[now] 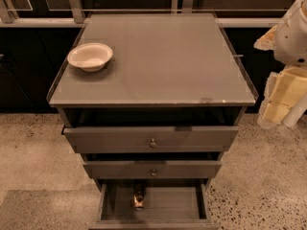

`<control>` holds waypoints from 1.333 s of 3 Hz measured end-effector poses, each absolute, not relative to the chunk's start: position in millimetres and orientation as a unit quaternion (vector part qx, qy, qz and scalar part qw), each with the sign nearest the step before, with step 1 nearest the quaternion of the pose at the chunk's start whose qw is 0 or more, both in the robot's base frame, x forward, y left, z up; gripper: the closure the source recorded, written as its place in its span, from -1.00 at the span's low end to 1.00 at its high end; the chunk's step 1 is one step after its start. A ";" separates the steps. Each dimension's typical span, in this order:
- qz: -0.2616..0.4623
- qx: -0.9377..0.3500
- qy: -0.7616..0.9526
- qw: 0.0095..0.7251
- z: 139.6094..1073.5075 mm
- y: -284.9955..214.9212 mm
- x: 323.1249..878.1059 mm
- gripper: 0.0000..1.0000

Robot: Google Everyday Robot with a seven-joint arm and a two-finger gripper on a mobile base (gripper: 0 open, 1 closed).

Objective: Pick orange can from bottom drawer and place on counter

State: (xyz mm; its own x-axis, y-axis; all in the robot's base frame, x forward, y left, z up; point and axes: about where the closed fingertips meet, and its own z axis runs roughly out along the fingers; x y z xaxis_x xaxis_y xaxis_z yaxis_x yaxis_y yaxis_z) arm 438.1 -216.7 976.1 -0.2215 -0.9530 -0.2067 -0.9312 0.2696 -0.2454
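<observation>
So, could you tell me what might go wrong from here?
The orange can sits far back in the bottom drawer, just under the middle drawer, so reaching down could hit its front or tip the can. The gripper hangs off to the right of the counter; swinging in, the arm might clip the counter's corner.

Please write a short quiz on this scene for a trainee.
1. True or false: the small shiny orange-gold metal can rests on the flat matte grey counter top.
2. Which holds the can? A: top knobbed drawer. B: middle knobbed drawer. C: shallow grey bottom drawer.
3. Fill in: the cream-coloured gripper hangs at the picture's ___ edge, beside the counter.
Key: 1 false; 2 C; 3 right.
</observation>
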 end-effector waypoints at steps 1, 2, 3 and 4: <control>-0.034 -0.603 0.781 0.159 976.1 -216.7 438.1 -1.00; -0.023 -0.576 0.798 0.172 952.1 -215.3 432.7 -1.00; 0.049 -0.482 0.852 0.198 888.4 -198.8 409.9 -1.00; 0.112 -0.420 0.881 0.185 802.0 -174.1 404.8 -1.00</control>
State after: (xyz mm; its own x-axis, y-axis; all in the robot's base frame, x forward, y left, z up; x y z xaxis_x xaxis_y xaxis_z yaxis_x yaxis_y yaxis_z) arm 404.8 -174.1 802.0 -0.5783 -0.6996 -0.4197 -0.7823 0.6215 0.0421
